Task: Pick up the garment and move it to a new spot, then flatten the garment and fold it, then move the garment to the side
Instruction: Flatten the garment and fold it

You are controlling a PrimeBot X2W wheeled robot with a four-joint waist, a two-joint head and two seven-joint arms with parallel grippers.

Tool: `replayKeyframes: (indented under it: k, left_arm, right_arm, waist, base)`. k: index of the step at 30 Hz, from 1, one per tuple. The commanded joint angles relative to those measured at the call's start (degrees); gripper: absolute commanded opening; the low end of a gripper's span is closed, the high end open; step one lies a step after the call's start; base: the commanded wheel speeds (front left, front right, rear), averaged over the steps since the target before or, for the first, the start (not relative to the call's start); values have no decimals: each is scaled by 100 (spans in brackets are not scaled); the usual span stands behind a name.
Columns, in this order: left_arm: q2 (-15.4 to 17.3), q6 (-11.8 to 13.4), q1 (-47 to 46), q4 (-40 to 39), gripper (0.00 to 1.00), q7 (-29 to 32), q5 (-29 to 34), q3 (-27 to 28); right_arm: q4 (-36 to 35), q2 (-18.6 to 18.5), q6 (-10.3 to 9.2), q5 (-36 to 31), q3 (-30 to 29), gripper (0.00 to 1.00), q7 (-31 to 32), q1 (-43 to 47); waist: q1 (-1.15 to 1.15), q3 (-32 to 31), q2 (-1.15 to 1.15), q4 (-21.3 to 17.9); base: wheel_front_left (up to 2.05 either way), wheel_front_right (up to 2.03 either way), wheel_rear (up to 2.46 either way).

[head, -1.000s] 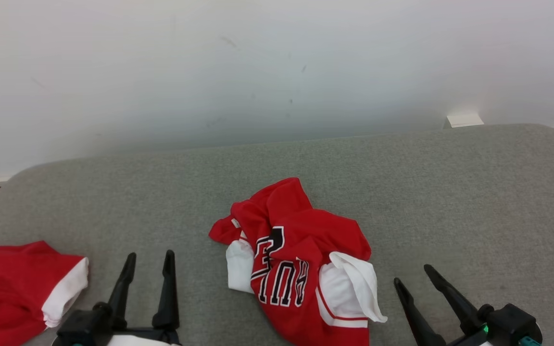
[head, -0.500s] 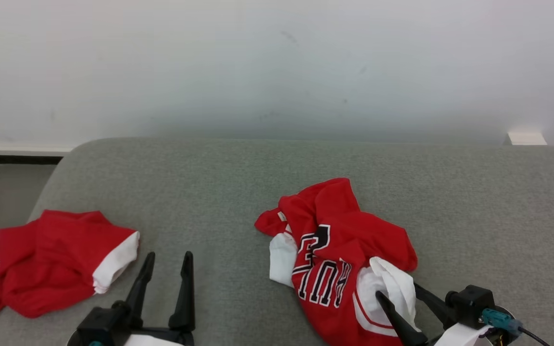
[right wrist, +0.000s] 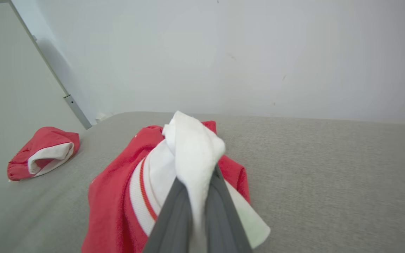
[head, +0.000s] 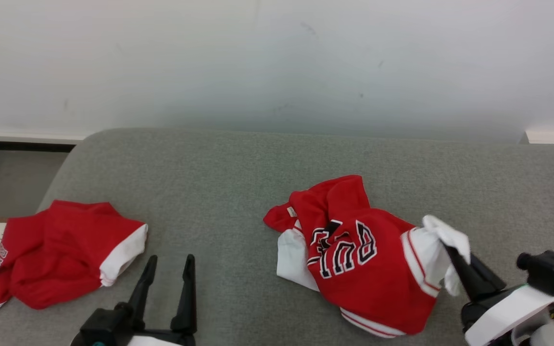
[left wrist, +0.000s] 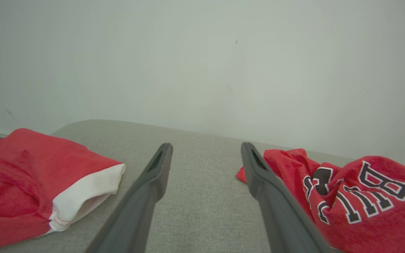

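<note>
The garment point(head: 363, 259) is a crumpled red jersey with white trim and black lettering, lying on the grey cushioned surface point(head: 238, 173) right of centre. My right gripper point(head: 452, 252) is shut on a white fold at its right edge and lifts that fold off the surface. In the right wrist view the white cloth point(right wrist: 193, 154) bunches between the closed fingers of the right gripper point(right wrist: 197, 191). My left gripper point(head: 169, 262) stands open at the lower left, apart from the garment, nothing between its fingers. In the left wrist view the left gripper point(left wrist: 206, 149) points between both garments point(left wrist: 357, 196).
A second red garment with white trim point(head: 60, 252) lies at the surface's left end, also in the left wrist view point(left wrist: 37, 179) and the right wrist view point(right wrist: 42, 151). A pale wall point(head: 277, 62) rises behind. The surface's rounded left edge drops to the floor point(head: 7, 182).
My right gripper has gone from open beside the garment to shut on its white fold, pulling it up and right. The head camera has turned left. The left gripper stays open.
</note>
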Motion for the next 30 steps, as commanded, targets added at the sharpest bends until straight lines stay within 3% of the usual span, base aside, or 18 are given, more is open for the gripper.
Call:
replayKeyframes:
  k: [1,6,13,19,24,30]
  left_arm:
    - [13,-1,-13,30,100,-3,-100,-8]
    - [19,-45,-93,61,100,-3,-55,-70]
    - [17,-60,-172,96,100,-3,-113,-193]
    - [16,-35,-241,105,100,-3,-94,-233]
    - [16,-75,-489,70,100,-3,36,-265]
    - [17,-51,-922,27,100,-3,3,-414]
  right_arm:
    - [-135,-221,-13,151,-155,0,34,-36]
    - [-414,-753,-13,303,-598,0,233,-157]
    - [-203,-1181,-14,431,-1465,0,540,180]
    - [87,-1134,-13,424,-2033,0,618,319]
    - [253,-1193,-14,290,-2051,0,542,-445]
    - [926,-1505,-13,-151,-1910,0,481,-1856]
  waist:
    - [0,9,0,-85]
    - [0,24,0,-207]
    - [0,161,0,-207]
    - [0,460,0,-291]
    - [0,944,0,-419]
    - [0,1711,0,-200]
  base:
    - [0,0,0]
    - [0,0,0]
    - [0,0,0]
    - [0,0,0]
    - [0,0,0]
    - [0,0,0]
